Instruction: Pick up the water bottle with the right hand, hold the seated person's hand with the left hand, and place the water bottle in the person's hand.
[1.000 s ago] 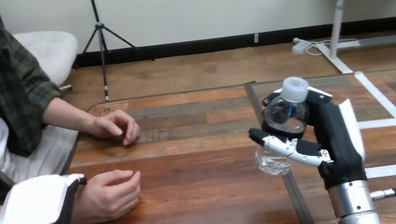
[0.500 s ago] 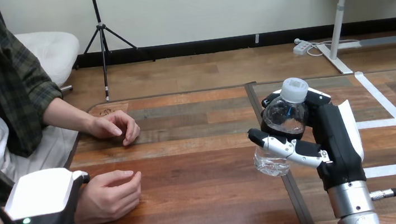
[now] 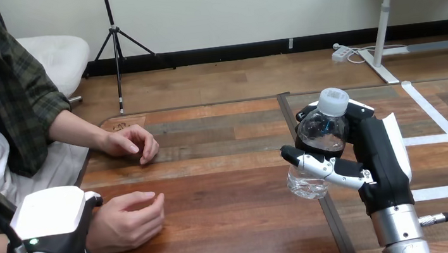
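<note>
- Right hand (image 3: 378, 153): black-and-white jointed fingers (image 3: 325, 167) closed round the bottle (image 3: 323, 133), held upright above the table (image 3: 228, 189), right of the middle.
- Bottle: clear smooth plastic, round, with a white ribbed cap on top.
- Left hand (image 3: 51, 226): broad white shell on its back, lying over the person's wrist at the lower left; grip there not possible to tell.
- Near hand (image 3: 127, 221) of the person: loosely curled, resting on the table, just beside the left hand.
- Far hand (image 3: 131, 143): also curled, on the table behind.
- Table: dark glossy wood planks, white tape (image 3: 445, 133) on its right part; bare planks between bottle and near hand.
</note>
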